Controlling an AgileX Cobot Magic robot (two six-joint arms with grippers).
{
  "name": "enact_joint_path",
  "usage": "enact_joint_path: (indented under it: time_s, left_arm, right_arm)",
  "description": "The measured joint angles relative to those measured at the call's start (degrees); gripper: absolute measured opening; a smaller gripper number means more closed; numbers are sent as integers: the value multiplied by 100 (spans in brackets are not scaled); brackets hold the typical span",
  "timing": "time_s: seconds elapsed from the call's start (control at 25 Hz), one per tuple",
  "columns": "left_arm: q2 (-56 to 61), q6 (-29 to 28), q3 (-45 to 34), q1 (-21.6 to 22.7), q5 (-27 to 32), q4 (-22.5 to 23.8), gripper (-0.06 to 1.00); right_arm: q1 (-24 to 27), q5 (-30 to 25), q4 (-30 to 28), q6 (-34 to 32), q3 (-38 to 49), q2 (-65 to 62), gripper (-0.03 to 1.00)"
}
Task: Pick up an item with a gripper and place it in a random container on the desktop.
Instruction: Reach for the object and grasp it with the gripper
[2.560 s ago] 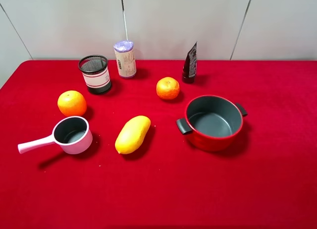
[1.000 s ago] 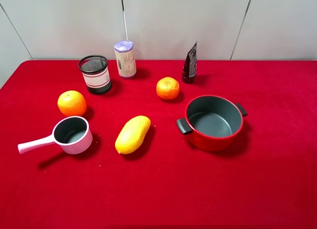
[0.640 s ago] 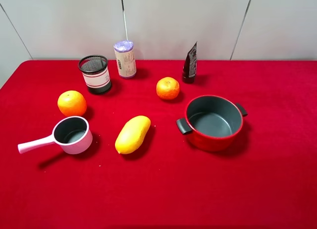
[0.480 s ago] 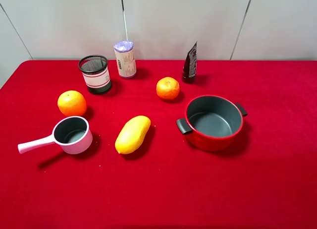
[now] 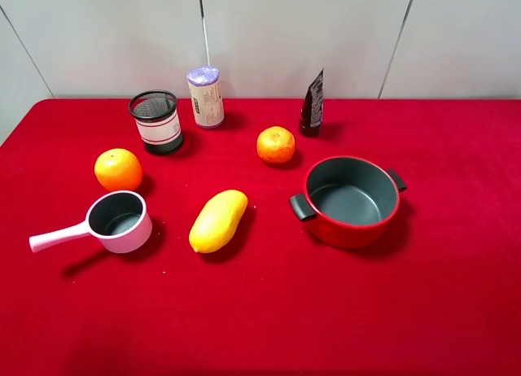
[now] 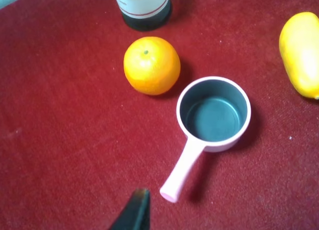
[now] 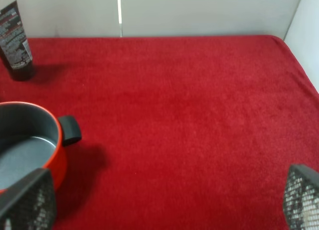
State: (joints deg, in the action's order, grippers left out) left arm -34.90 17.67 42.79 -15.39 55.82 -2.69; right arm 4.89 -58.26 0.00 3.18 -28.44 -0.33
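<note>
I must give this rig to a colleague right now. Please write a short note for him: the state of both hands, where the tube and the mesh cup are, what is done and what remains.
The left hand: only one fingertip shows, near the pink saucepan; open or shut cannot be told.
The right hand: open, empty, over cloth beside the red pot.
The tube: upright at the table's back, behind the red pot.
The mesh cup: upright, back left, beside the white bottle.
Done: nothing; the tube is not grasped.
Remaining: grasp the tube and put it in the mesh cup.
</note>
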Motion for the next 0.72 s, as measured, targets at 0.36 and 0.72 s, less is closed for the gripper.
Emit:
enact_joint_path:
  time_s: [0.36,0.72]
  left_arm:
    - [-1343,374,742,0,-582,-44,98]
    - [-2742,1011,1752,0,-896,-513,98]
  right_arm:
    - [0,0,0,0,0,0,69]
    - [0,0,0,0,0,0,69]
